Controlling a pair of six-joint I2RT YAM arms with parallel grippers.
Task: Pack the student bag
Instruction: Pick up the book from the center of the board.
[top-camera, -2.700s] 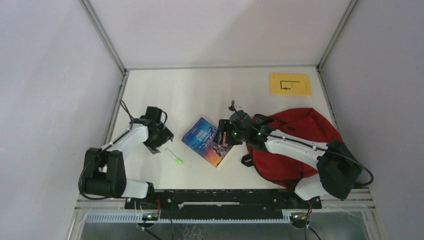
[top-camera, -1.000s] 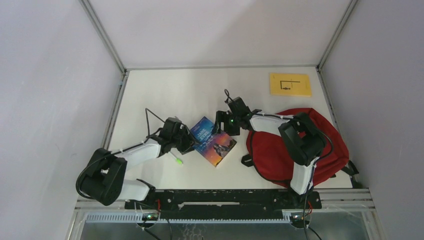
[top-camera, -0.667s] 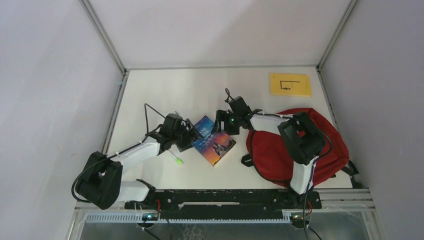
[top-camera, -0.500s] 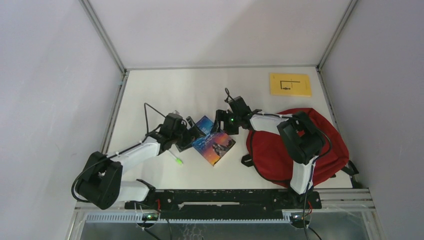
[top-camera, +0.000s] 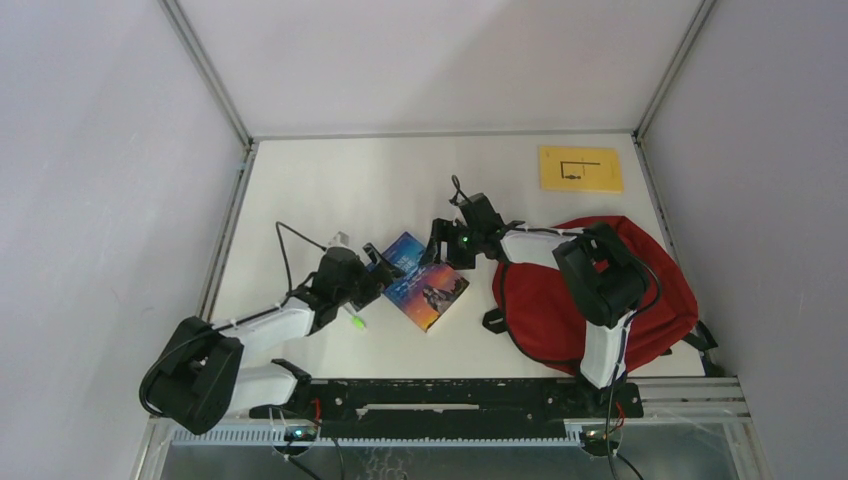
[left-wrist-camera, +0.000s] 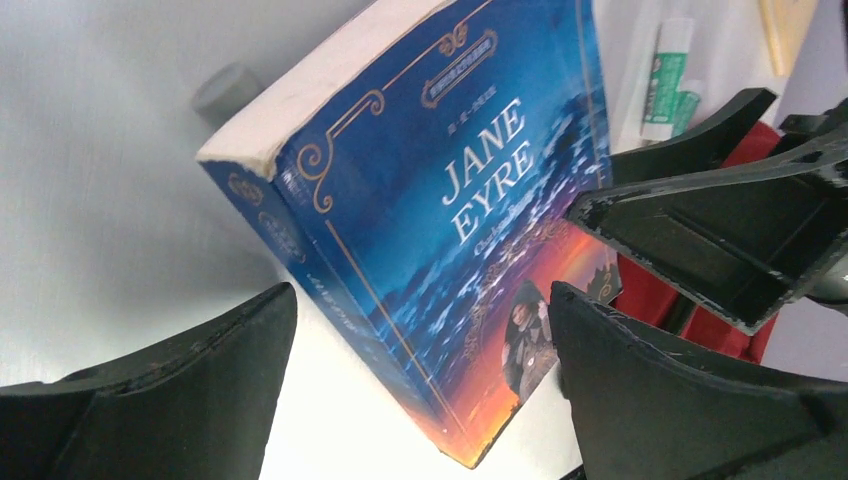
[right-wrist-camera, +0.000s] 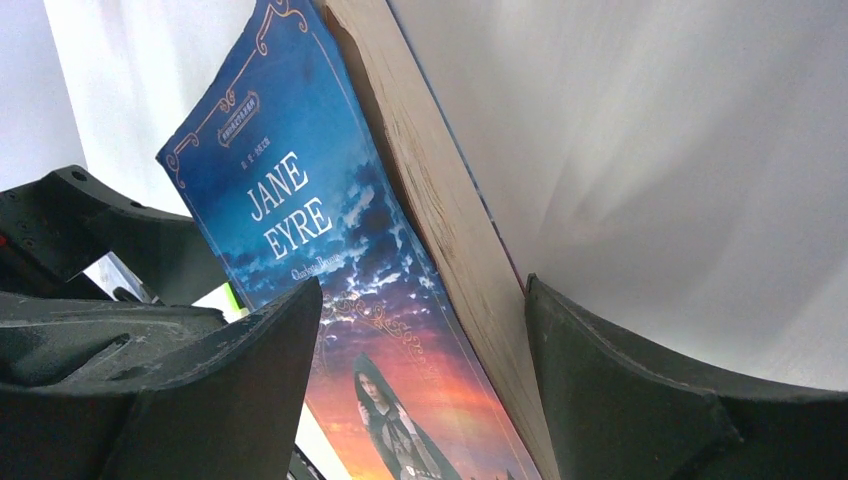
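**Both hands spread at the paperback, bag lying to the right**

The student bag (top-camera: 665, 285) lay on the right side of the bench (top-camera: 340, 190), partly under the right arm. Just left of it sat a blue Jane Eyre paperback (top-camera: 428, 287). The left hand (left-wrist-camera: 420, 300) faced the book's spine corner with its fingers apart. The right hand (right-wrist-camera: 420, 285) straddled the page edge from the opposite side, its fingers also apart. A green pen (top-camera: 355, 320) lay near the left hand.
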